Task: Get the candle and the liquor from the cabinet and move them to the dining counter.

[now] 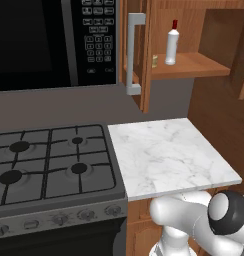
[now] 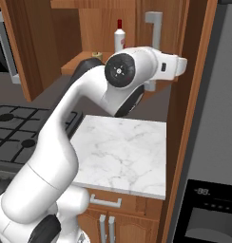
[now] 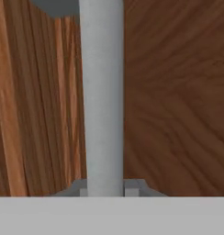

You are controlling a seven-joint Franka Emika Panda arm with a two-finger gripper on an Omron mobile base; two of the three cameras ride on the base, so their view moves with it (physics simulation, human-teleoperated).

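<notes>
The liquor (image 1: 172, 46) stands upright on the shelf of the open cabinet (image 1: 194, 67), near the shelf's front edge. The candle (image 1: 155, 61) sits just to its left, half hidden behind the door edge and hard to make out. In the right base view the arm's wrist covers the bottle's (image 2: 120, 38) lower part, and the hand reaches toward the right door. Up close, the gripper (image 3: 103, 189) has its fingers pinched on a grey bar handle (image 3: 101, 92), though the tips are mostly cut off. Below lies the small marble counter (image 1: 169, 155), beside the stove (image 1: 49, 165).
</notes>
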